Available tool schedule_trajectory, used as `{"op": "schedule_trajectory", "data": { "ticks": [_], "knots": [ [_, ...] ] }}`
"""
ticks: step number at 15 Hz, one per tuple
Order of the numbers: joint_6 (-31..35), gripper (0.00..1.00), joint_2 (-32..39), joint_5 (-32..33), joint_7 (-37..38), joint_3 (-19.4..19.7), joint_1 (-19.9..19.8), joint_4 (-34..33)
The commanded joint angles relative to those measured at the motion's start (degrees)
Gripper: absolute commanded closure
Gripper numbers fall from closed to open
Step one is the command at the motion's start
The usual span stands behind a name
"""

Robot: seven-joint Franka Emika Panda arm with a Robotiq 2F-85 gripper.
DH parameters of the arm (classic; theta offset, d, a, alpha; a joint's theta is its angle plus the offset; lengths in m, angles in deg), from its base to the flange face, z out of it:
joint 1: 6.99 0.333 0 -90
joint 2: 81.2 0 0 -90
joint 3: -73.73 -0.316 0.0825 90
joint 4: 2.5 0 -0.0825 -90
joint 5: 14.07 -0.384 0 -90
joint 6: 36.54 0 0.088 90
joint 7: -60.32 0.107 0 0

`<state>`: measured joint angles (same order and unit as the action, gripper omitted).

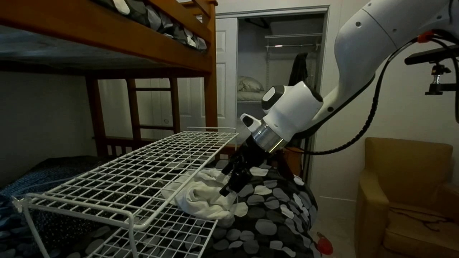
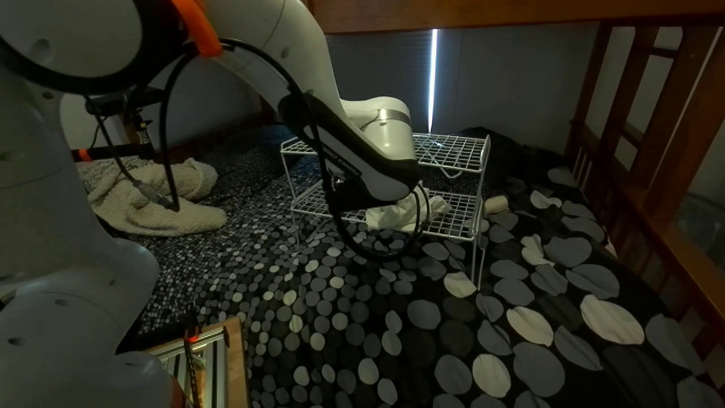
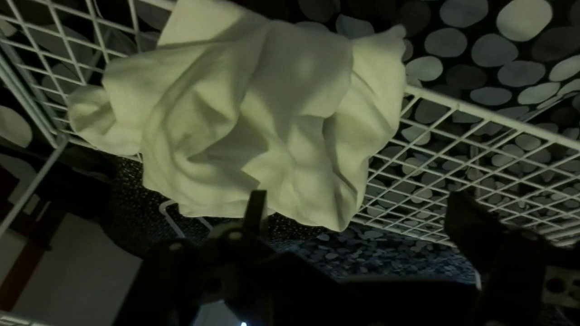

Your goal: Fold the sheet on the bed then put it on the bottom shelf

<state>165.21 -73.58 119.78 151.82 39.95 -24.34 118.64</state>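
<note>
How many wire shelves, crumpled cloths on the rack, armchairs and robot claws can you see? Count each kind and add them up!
White wire-grid top shelf and bottom shelf: 2
Crumpled cream cloth sheet: 1
Mustard-brown boxy armchair: 1
Black two-fingered claw: 1
Total: 5

All views are dim. A slit of light (image 2: 433,79) glares in an exterior view. In the wrist view the tool (image 3: 357,198) is nearly black, perhaps out of focus; above it the sheet (image 3: 281,104) shows pale, folds softly shadowed. In an exterior view a ring (image 1: 268,137) above the tool gleams.
</note>
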Motion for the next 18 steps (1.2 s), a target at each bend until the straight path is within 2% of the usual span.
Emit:
{"op": "schedule_trajectory", "data": {
  "ticks": [1, 5, 7, 14, 18],
  "knots": [
    [-2.7, 0.0, -7.7, -0.5, 6.9, 1.3, 0.1, 5.5],
    [-0.7, 0.0, -12.4, 3.7, 12.7, 1.6, -0.2, 8.9],
    [1.2, 0.0, -14.4, 3.4, 10.8, 1.5, -0.5, 9.5],
    [7.1, 0.0, -24.0, 3.5, 16.5, 1.5, -1.9, 11.2],
    [11.8, 0.0, -26.6, 2.9, 19.5, 2.2, -2.4, 10.5]
  ]
}}
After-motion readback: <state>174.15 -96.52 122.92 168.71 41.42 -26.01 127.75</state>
